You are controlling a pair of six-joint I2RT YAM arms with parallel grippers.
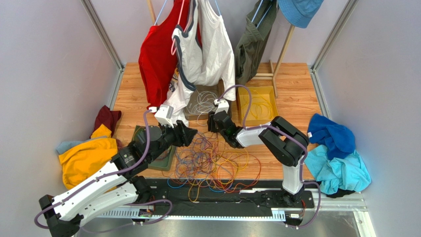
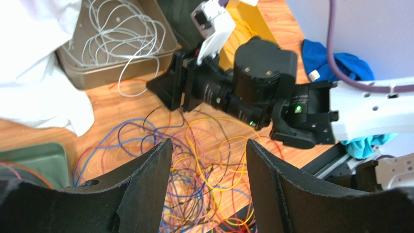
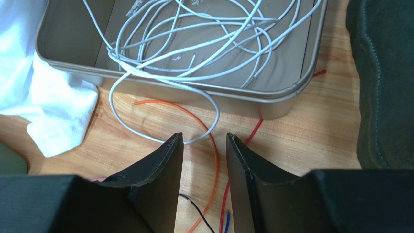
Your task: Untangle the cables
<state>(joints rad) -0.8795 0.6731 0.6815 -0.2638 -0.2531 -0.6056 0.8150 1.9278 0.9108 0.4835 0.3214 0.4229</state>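
Note:
The cables (image 1: 212,163) lie in a loose snarl of orange, yellow, purple, blue, red and black wires on the wooden table, between the two arms. My left gripper (image 1: 190,133) is open and empty above the snarl's left part; the wires (image 2: 214,160) show between and below its fingers. My right gripper (image 1: 213,122) is open, low over the table at the snarl's far edge. An orange cable (image 3: 215,147) runs between its fingers, unclamped. A red cable (image 3: 255,127) passes by the right finger. A white cable loop (image 3: 214,104) hangs out of a grey tray.
The grey tray (image 3: 272,94) holds white cables (image 3: 194,43). A yellow tray (image 1: 259,103) stands right of it, a green tray (image 1: 168,158) under the left arm. Clothes hang at the back (image 1: 197,49). Garments lie at left (image 1: 86,158) and right (image 1: 336,158).

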